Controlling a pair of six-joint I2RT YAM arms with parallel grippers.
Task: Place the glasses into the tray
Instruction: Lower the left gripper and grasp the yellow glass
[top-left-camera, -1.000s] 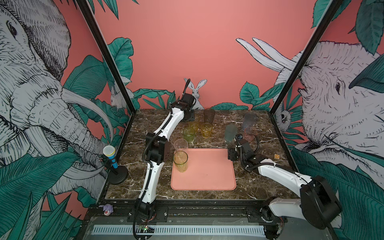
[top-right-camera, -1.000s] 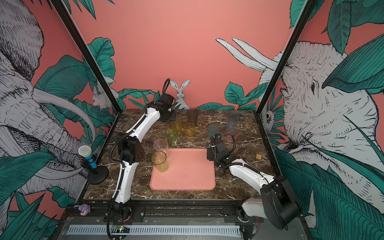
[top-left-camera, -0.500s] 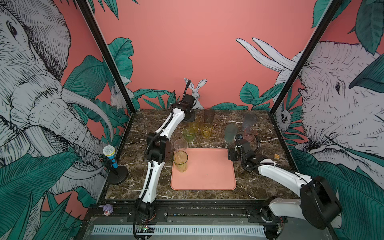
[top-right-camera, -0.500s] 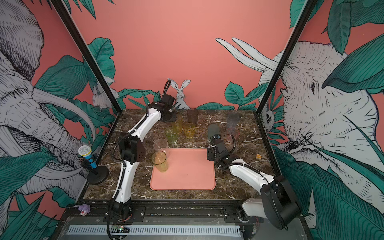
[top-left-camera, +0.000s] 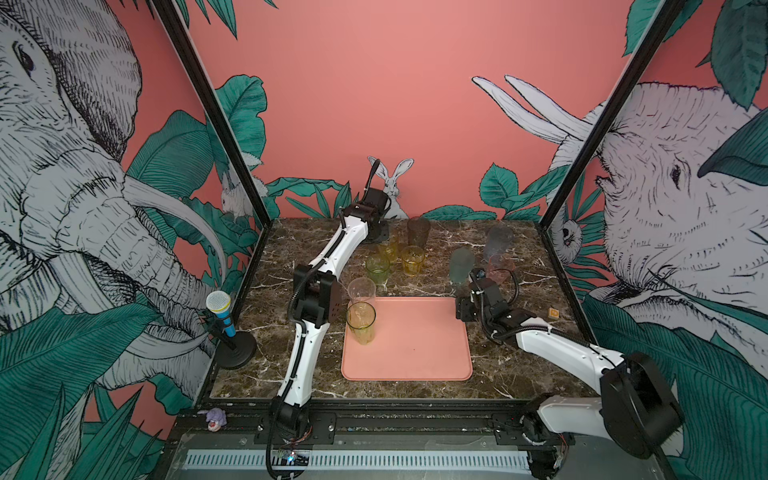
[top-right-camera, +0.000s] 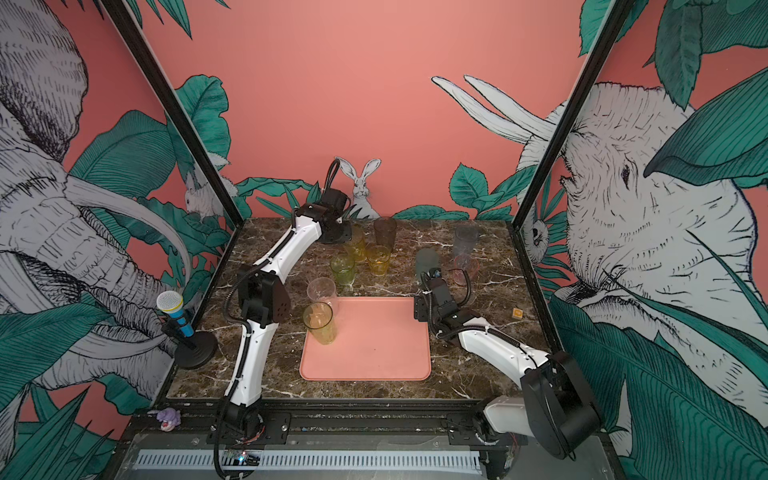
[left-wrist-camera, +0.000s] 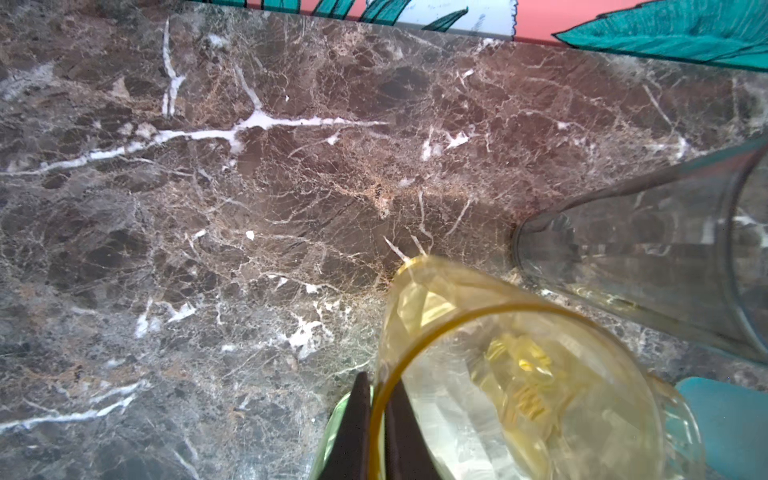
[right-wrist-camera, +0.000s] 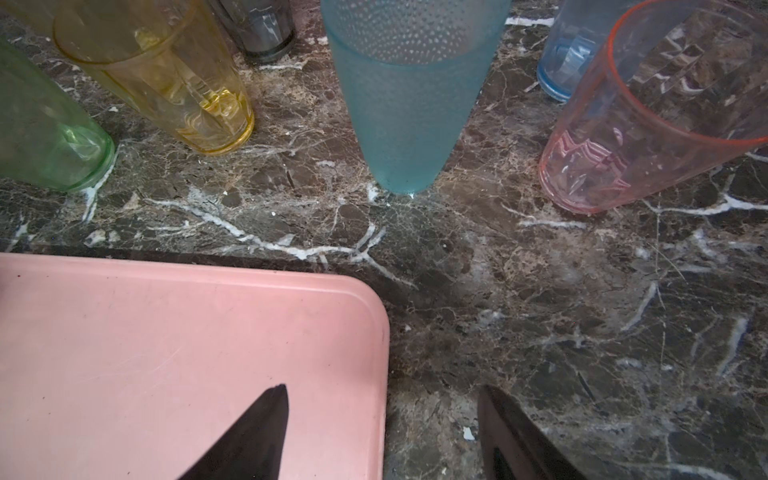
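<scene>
The left gripper (left-wrist-camera: 376, 432) clamped the rim of an amber tumbler (left-wrist-camera: 519, 374) at the back of the marble table (top-left-camera: 257, 374), evidently to carry it to the salmon tray (top-left-camera: 415, 357), where one tall glass (top-left-camera: 361, 328) stood, while the right gripper (right-wrist-camera: 382, 388) hung open-jawed over the tray's corner.

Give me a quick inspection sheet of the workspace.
Surface: marble table, no spills seen.
Job's things: tray holds tall amber tumbler; most other glasses stand beyond it.
Clutter: orange block, toy microphone, purple toy.
Pincers: left pincer shut on rear amber tumbler at its rim; right pincer open over tray corner.
Cables: right wrist cable loops near pink tumbler.
Surroundings: jungle mural walls.
</scene>
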